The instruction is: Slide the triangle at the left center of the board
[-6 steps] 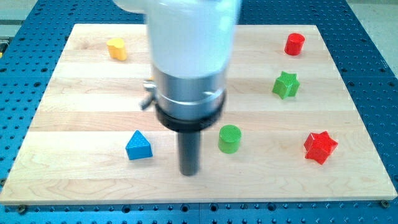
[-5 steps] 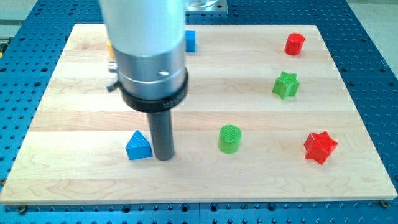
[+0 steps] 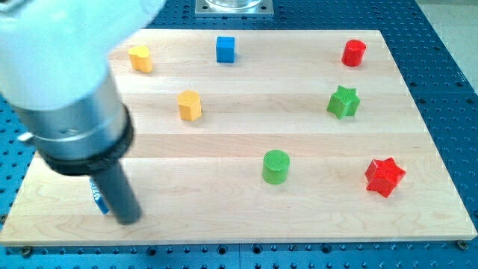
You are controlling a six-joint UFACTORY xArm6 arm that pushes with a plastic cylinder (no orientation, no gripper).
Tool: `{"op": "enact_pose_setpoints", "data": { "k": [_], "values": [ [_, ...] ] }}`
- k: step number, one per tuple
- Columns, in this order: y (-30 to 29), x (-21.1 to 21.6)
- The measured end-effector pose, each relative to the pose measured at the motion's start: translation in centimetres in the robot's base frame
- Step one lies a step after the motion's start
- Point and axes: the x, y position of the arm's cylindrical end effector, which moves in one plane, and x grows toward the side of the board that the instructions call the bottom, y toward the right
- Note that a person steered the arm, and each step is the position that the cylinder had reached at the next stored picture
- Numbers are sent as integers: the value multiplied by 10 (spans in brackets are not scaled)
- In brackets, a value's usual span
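The blue triangle block (image 3: 98,196) lies near the board's bottom left corner, mostly hidden behind my rod; only a sliver of blue shows. My tip (image 3: 129,219) rests on the board just to the right of it, touching or nearly touching its right side. The arm's big grey body covers the left part of the view above it.
A wooden board (image 3: 336,217) holds a yellow block (image 3: 140,58), a second yellow block (image 3: 190,105), a blue cube (image 3: 225,49), a red cylinder (image 3: 354,53), a green star (image 3: 343,101), a green cylinder (image 3: 275,166) and a red star (image 3: 385,176).
My rod moved left and toward the view's bottom. The blue triangle has been pushed left and down toward the bottom left corner. The blue cube and both yellow blocks are now uncovered.
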Motion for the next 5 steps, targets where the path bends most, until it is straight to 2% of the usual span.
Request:
{"op": "enact_pose_setpoints", "data": {
  "k": [2,3,4,5],
  "values": [
    [-30,-40],
    [-37,-13],
    [-65,-70],
    [-85,-106]
  ]
}}
